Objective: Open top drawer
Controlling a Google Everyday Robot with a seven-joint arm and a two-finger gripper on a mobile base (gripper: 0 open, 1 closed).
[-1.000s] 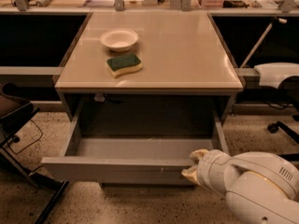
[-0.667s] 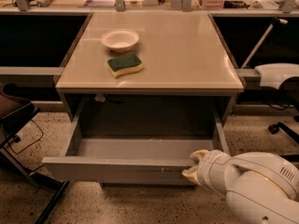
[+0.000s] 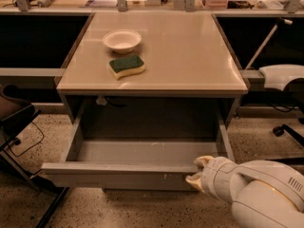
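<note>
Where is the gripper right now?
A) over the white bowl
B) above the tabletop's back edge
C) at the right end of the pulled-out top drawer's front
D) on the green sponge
C: the gripper sits against the right end of the top drawer front, below the table.

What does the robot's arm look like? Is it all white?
Mostly! The arm is fat, rounded and white, with little dark slits on its side. Its end effector, at the front right corner of the top drawer, is creamy yellow.

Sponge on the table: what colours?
Sponge: green top, yellow base, in camera view. Gripper at top drawer front's right.
</note>
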